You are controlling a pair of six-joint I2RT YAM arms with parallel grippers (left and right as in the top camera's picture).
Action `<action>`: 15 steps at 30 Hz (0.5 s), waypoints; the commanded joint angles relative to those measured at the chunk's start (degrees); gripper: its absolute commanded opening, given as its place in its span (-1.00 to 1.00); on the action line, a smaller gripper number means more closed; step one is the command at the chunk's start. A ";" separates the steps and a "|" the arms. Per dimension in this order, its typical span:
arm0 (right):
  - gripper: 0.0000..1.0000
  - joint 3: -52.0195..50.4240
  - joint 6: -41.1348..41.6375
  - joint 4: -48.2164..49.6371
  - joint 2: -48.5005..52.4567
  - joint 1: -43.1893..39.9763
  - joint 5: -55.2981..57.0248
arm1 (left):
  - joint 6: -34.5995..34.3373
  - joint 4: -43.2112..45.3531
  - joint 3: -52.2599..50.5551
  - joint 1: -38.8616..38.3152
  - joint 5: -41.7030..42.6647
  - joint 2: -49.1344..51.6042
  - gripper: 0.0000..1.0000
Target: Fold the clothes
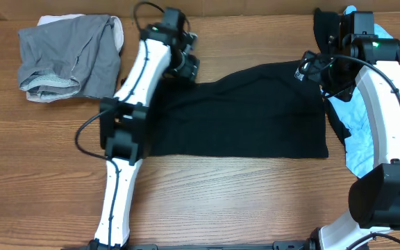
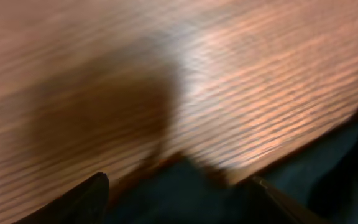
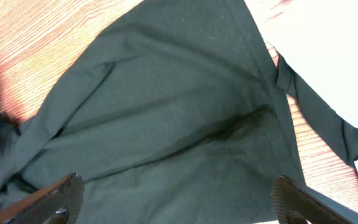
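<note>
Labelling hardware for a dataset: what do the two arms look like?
Both the left arm and right arm have white rounded links, black joint housings, looping black cables and a small green light near each wrist. Their fingers look dark.

- No words, numbers, brand names, labels or signs can be read in any of the views.
</note>
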 commanded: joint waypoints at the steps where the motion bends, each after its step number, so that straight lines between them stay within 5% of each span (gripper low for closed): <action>1: 0.99 0.07 -0.42 0.17 -0.35 0.09 0.37 | 0.83 0.57 0.70 -0.52 0.94 2.64 0.45; 9: 0.99 0.07 -0.42 -0.07 -0.35 0.09 0.39 | -2.38 1.97 0.70 -0.31 -3.43 3.30 0.36; 15: 0.99 0.07 -0.42 0.20 -0.35 0.09 0.39 | -3.43 -1.36 0.70 -0.31 -6.82 3.30 0.04</action>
